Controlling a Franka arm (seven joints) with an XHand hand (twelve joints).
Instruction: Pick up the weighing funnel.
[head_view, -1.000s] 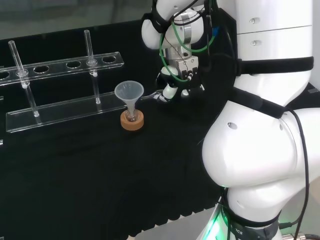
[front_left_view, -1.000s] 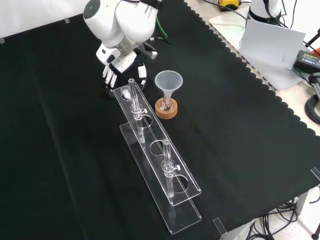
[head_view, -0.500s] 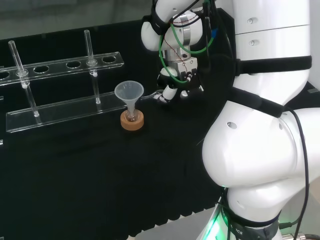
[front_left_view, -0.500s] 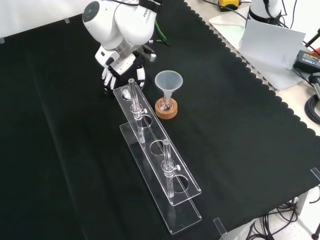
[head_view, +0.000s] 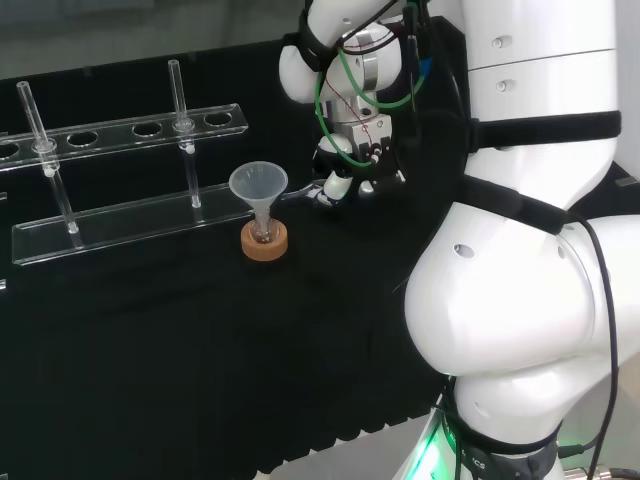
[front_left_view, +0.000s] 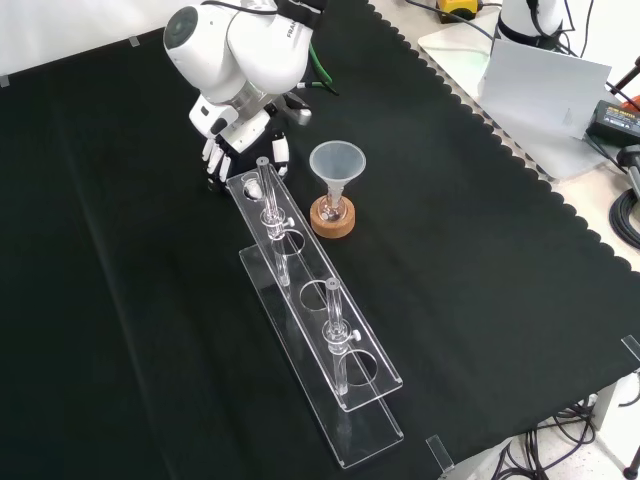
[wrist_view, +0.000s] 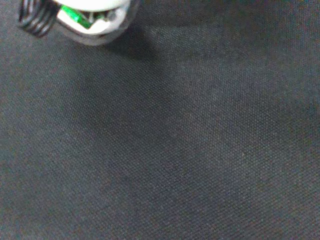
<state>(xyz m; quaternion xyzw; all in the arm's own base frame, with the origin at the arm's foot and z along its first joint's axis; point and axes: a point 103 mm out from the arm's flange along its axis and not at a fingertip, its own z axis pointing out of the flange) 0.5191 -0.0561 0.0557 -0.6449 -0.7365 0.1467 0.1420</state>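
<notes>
hand: the hand hangs low over the cloth with its fingers bent downward and drawn together; in the front view it sits at the upper left, just beyond the far end of the rack
grip: fingers curled round a small clear piece, which seems to be the weighing funnel, though the glass is faint
weighing funnel: in the head view a pale sliver of it sticks out of the hand to the left, toward the funnel; in the wrist view a clear rounded rim shows close against the white part of the hand, above bare cloth
funnel: upright, mouth up, its stem in a small flask on a cork ring; apart from the hand, just to its left in the head view
rack: clear, two-tiered, long, lying left of the funnel in the head view; two test tubes stand upright in it, well apart from each other
arm: big white links at the right of the head view; in the front view a white link stands above the hand
</notes>
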